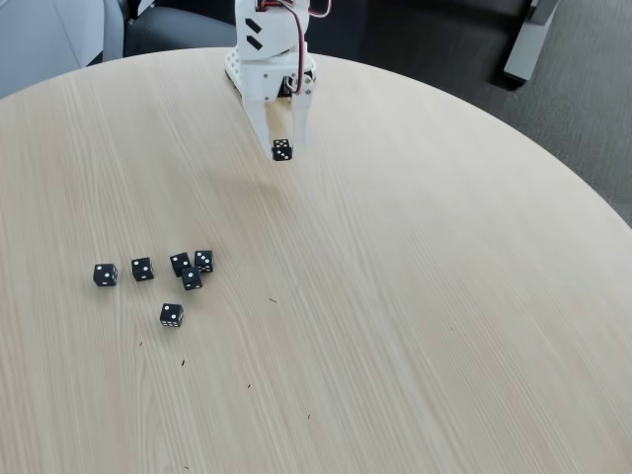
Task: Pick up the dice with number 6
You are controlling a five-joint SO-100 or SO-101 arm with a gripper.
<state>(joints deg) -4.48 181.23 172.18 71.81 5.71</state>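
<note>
Fixed view, looking down at a round, pale wood-grain surface (415, 296). At top centre a white robot arm (269, 59) reaches down, its hand (281, 148) pinching a small black die (282, 150) between two white fingers. The die appears lifted clear of the surface, w/ a faint shadow just below and to the left. White pips show on the face toward the camera, but they are too small to count, so can't confirm it is the dice with number 6.

Lower left, well apart from the hand: six more black dice (158, 281) rest on the surface. Two sit side by side at far left, three cluster touching or nearly so, one lies alone just below them. Their pips are also too small to read.

Handling, as a judgement: the die looks hard, rigid and very light, prob. smooth plastic, so not fragile but apt to slip or twist out. Best hold is on two opposite flat faces, fingers square to them and centred, not on edges or corners. The current pinch seems to sit near the fingertips, so little margin.
</note>
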